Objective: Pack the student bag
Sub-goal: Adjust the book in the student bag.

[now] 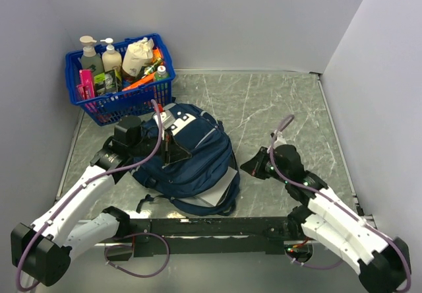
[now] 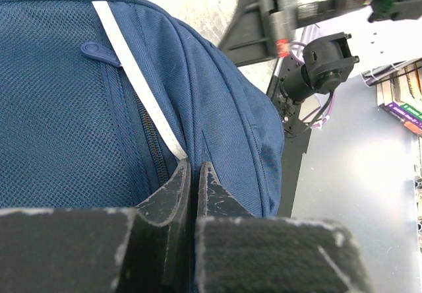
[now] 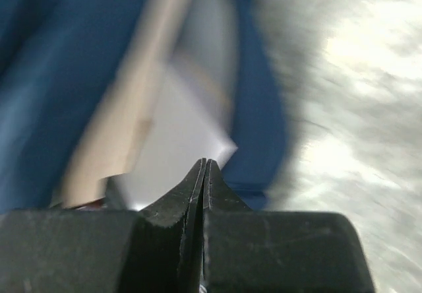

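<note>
right gripper (image 1: 254, 165): fingers together, empty, just right of student bag (image 1: 204, 158). bag lies mid-table, long axis near-right to far-left. left gripper (image 1: 175, 151) on its top, fingers together at zipper (image 2: 148, 131); pinching fabric or not, cannot tell. left arm nearer. blue basket (image 1: 132, 101) beyond.

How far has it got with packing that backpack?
Partly packed, though the blue basket is full of bottles. The left hand, closed, sits on the student bag by its zip; the right hand, closed and empty, hangs beside it. Some packing is done.
</note>
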Robot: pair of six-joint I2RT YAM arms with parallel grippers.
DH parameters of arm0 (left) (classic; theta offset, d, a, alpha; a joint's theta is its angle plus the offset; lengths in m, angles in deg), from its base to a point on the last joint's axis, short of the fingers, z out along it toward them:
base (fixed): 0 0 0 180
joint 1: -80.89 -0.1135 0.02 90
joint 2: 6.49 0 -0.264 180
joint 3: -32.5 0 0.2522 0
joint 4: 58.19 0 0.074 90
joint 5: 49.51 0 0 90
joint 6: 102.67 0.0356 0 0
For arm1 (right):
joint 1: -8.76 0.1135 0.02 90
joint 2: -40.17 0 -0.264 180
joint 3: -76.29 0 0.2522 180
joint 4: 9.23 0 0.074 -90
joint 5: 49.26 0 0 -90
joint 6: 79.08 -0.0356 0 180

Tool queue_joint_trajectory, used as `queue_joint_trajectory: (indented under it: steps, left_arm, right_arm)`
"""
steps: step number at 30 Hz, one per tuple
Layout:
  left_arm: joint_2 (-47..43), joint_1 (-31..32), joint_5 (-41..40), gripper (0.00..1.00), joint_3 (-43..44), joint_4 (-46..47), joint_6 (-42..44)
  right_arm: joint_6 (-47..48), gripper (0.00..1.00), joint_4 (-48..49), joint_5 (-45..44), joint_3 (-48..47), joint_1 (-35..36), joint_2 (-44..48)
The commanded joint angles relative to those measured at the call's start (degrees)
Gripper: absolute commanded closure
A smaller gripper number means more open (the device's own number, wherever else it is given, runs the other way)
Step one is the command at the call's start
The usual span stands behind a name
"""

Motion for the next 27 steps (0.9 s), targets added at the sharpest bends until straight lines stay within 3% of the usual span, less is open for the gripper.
queue_joint_trajectory:
  steps: [1, 8, 16, 27]
  left_arm:
    - [-1.79, 0.02, 3.23, 0.99, 2.22, 7.62, -0.32]
    - [-1.35, -0.68, 2.70, 0.99, 3.98, 6.48, -0.41]
    - [-1.26, -1.21, 2.43, 0.99, 4.77, 5.42, 0.12]
    - [-2.32, -2.00, 2.43, 0.99, 4.77, 6.13, -0.76]
  right_arm:
    - [0.93, 1.00, 6.65, 2.92, 1.70, 2.28, 1.97]
    - [6.20, 1.00, 3.32, 4.86, -4.44, 8.43, -9.89]
    - [8.84, 1.00, 0.24, 3.19, -4.19, 11.77, -9.72]
    - [8.59, 1.00, 0.23, 1.87, -3.75, 13.97, -18.86]
